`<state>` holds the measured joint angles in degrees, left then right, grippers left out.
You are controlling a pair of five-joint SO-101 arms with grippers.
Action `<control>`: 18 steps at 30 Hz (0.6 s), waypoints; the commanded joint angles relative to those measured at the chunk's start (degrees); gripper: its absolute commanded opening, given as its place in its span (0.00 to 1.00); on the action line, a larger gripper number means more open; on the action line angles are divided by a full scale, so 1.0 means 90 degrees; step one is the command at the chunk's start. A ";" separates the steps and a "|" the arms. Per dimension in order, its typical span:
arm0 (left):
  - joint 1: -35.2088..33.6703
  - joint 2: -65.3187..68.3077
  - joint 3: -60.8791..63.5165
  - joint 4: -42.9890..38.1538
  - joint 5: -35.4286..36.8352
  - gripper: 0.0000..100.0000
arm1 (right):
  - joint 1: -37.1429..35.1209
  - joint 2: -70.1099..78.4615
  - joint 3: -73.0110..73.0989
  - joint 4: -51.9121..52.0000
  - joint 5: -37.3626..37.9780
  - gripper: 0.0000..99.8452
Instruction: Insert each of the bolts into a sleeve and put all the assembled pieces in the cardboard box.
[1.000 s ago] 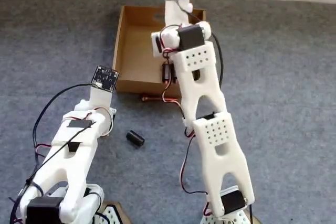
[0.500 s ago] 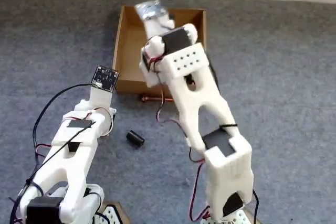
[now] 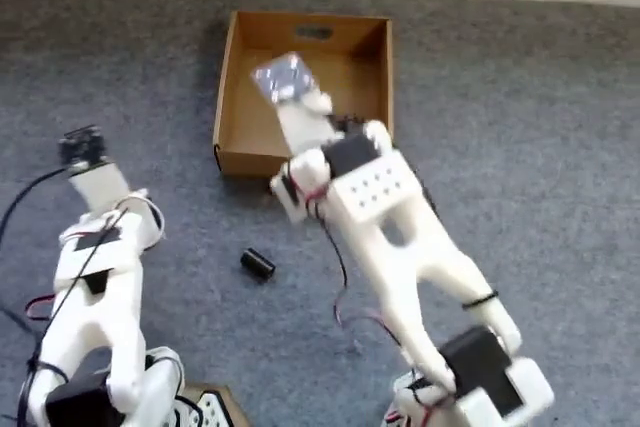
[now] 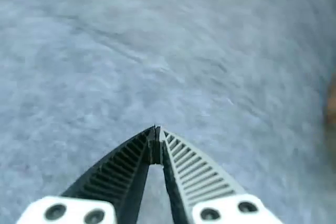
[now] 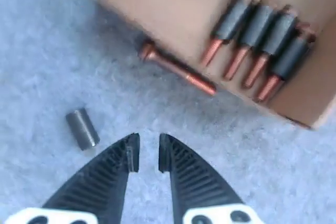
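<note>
A bare copper bolt lies on the carpet against the front wall of the cardboard box. Inside the box several bolts with dark sleeves on them lie side by side. One loose black sleeve rests on the carpet a short way from the bolt and also appears in the high view. My right gripper hovers above the carpet between sleeve and bolt, open by a narrow gap, nothing in it. My left gripper is shut and empty over bare carpet.
Grey carpet surrounds the box. In the high view the right arm leans over the box's front wall, and the left arm stands well to the left of the box. A cable trails beside the right arm.
The right arm has drawn back from the far side of the box to its front wall and dropped lower. The left arm has swung left, away from the box.
</note>
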<state>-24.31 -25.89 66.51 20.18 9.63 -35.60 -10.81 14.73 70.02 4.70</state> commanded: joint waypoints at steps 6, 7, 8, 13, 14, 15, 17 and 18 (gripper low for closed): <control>-0.0923 0.0005 -0.0210 -0.0254 0.1231 0.02 | -0.1060 -0.0825 0.2418 -0.1578 0.0547 0.11; -0.1001 0.0005 -0.0210 -0.0254 0.1387 0.02 | -0.1138 -0.0737 0.2398 -0.1578 0.0547 0.15; -0.1060 0.0005 -0.0210 -0.0254 0.1504 0.02 | -0.1197 -0.0650 0.2398 -0.1597 0.0547 0.18; -0.1079 0.0015 -0.0210 -0.0254 0.1563 0.02 | -0.1480 0.0015 0.2330 -0.2095 0.0537 0.23; -0.1079 0.0015 -0.0210 -0.0254 0.1563 0.02 | -0.1548 0.0132 0.2320 -0.2203 0.0537 0.23; -0.1079 0.0015 -0.0210 -0.0254 0.1563 0.02 | -0.1597 0.0239 0.2320 -0.2349 0.0547 0.23; -0.1070 0.0015 -0.0210 -0.0254 0.1563 0.02 | -0.1646 0.0415 0.2320 -0.2632 0.0537 0.23; -0.1070 0.0015 -0.0210 -0.0254 0.1563 0.02 | -0.1646 0.0484 0.2320 -0.2740 0.0537 0.23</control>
<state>-33.45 -25.89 66.51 18.86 23.34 -49.76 -7.38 36.09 48.22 9.01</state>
